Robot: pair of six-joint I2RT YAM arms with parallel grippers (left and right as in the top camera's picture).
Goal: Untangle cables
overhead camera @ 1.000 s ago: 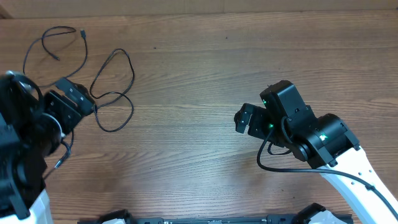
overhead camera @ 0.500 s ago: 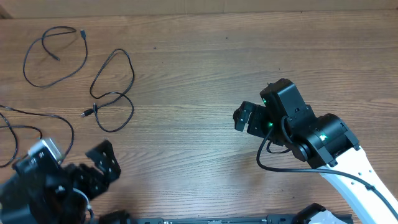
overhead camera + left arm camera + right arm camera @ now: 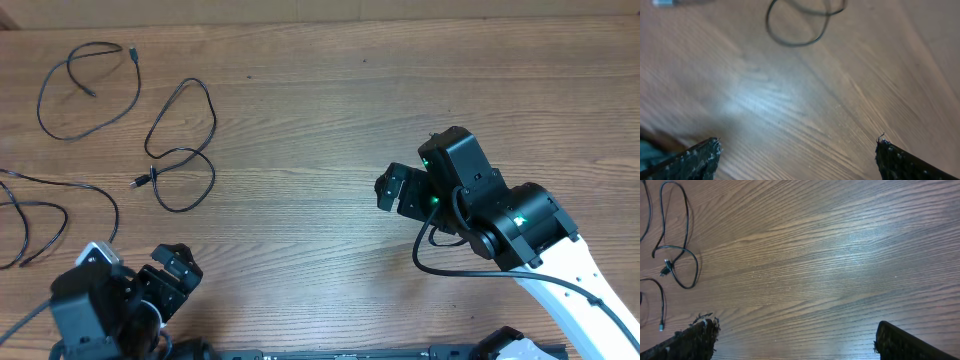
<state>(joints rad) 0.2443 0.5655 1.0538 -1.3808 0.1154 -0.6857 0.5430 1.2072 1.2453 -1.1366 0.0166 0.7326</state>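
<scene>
The left tool (image 3: pixel 176 272) sits low at the near edge of the bench (image 3: pixel 320 110), jaws spread wide and holding nothing. Its wrist view shows only bare wood grain between the two dark fingertips (image 3: pixel 702 156). The first cable (image 3: pixel 55 183) lies just ahead of this tool and off to its left. It is a thin black cord that runs in from the bench's left edge and curls into a loose loop.

Farther ahead of the left tool is the second cable (image 3: pixel 185 152), folded into two stacked loops with a small silvery plug at their left side. A blurred black loop (image 3: pixel 790 44) shows at the top of the left wrist view, well ahead of the fingertips, and is most likely the lower loop of this cord. It touches neither of the other cables.

The right tool (image 3: pixel 395 190) hangs over the middle of the bench with its jaws fully apart and nothing in them, pointing toward the cables. All three lie well off toward its left. In its wrist view the fingertips (image 3: pixel 704 330) frame empty wood. The second cable (image 3: pixel 696 266) shows far out at the left of that view, and the first cable (image 3: pixel 662 300) lies below it with its plug near the left fingertip.

Farthest from both tools, near the back left corner, the third cable (image 3: pixel 137 95) forms one wide open loop. It lies apart from the rest, with its ends turned inward.
</scene>
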